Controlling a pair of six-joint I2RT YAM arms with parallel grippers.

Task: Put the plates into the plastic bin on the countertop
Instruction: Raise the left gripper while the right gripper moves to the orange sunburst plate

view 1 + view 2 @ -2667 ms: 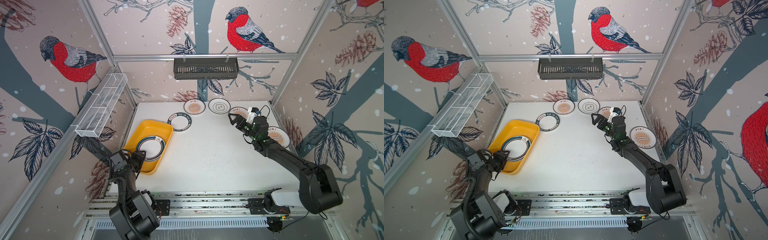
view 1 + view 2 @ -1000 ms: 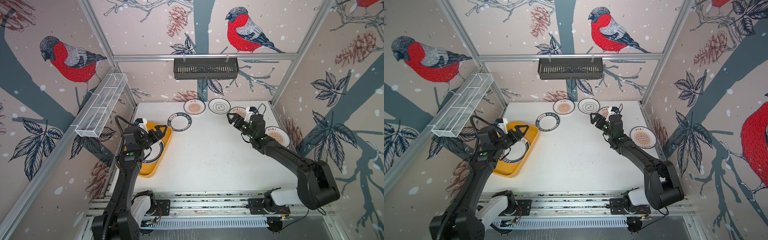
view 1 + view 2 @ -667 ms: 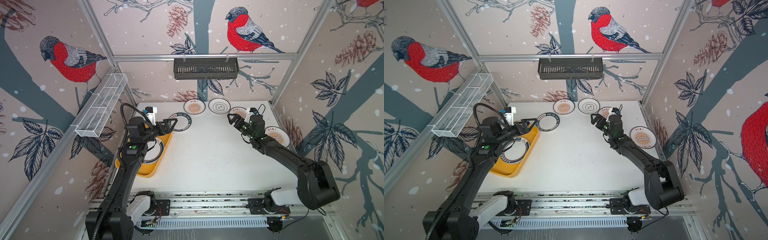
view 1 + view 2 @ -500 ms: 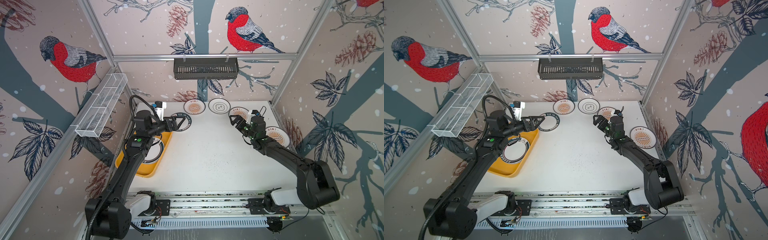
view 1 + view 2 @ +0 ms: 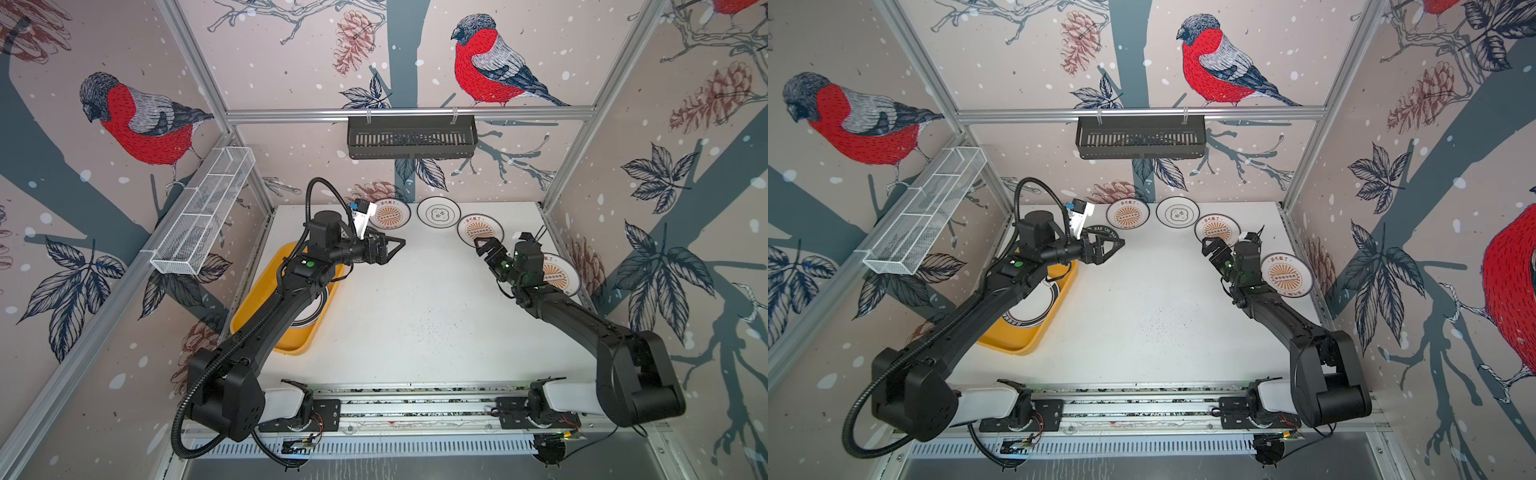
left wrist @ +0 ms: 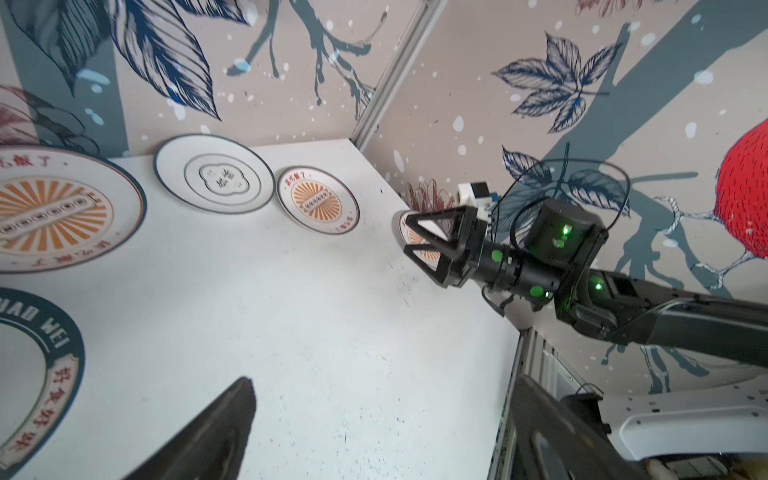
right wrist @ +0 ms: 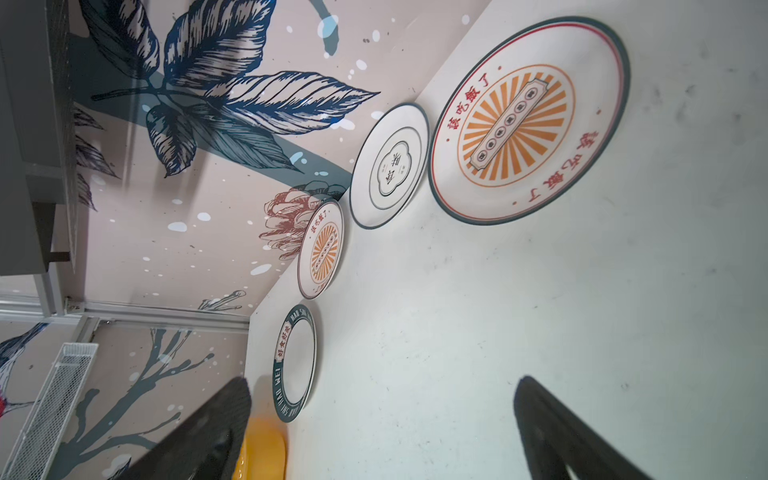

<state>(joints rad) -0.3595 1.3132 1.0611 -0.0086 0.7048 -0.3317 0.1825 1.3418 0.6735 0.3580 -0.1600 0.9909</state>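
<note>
The yellow plastic bin (image 5: pixel 253 320) sits at the countertop's (image 5: pixel 415 316) left and holds one green-rimmed plate (image 5: pixel 1038 309), half hidden by my left arm. My left gripper (image 5: pixel 395 248) hovers open and empty past the bin's far end, over a second green-rimmed plate (image 5: pixel 1108 232) on the table. Along the back lie a sunburst plate (image 5: pixel 388 214), an emblem plate (image 5: pixel 438 212) and another sunburst plate (image 5: pixel 480 227). My right gripper (image 5: pixel 483 246) is open and empty beside that plate. A third sunburst plate (image 5: pixel 559 277) lies by the right edge.
A black slatted basket (image 5: pixel 411 137) hangs on the back wall and a white wire-mesh basket (image 5: pixel 203 216) on the left wall. Aluminium rails frame the table. In the left wrist view the right gripper (image 6: pixel 422 241) faces mine across bare white table.
My left arm has swung up from the front left corner, over the bin, and out to the green-rimmed plate. The right gripper has edged slightly toward the right. Both stayed open.
</note>
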